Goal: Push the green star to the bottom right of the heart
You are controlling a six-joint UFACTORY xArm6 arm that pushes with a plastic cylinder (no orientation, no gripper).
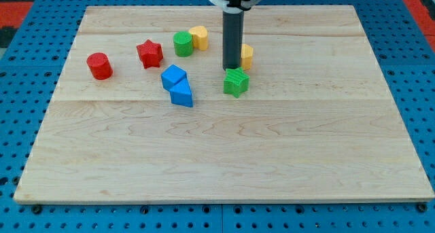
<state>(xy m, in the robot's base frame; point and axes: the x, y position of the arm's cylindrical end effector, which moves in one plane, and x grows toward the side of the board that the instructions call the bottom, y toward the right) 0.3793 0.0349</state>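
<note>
The green star (pixel 236 82) lies on the wooden board a little above the middle. My tip (pixel 233 68) stands right at the star's top edge, touching or nearly touching it. A yellow block (pixel 247 56), whose shape I cannot make out, sits just right of the rod and is partly hidden by it. Another yellow block (pixel 199 37), possibly the heart, lies up and to the left beside a green cylinder (pixel 182 43).
A red star (pixel 149 54) and a red cylinder (pixel 100 66) lie at the view's left. Two blue blocks (pixel 174 77) (pixel 181 94) touch each other left of the green star. The wooden board (pixel 224 158) sits on a blue pegboard surface.
</note>
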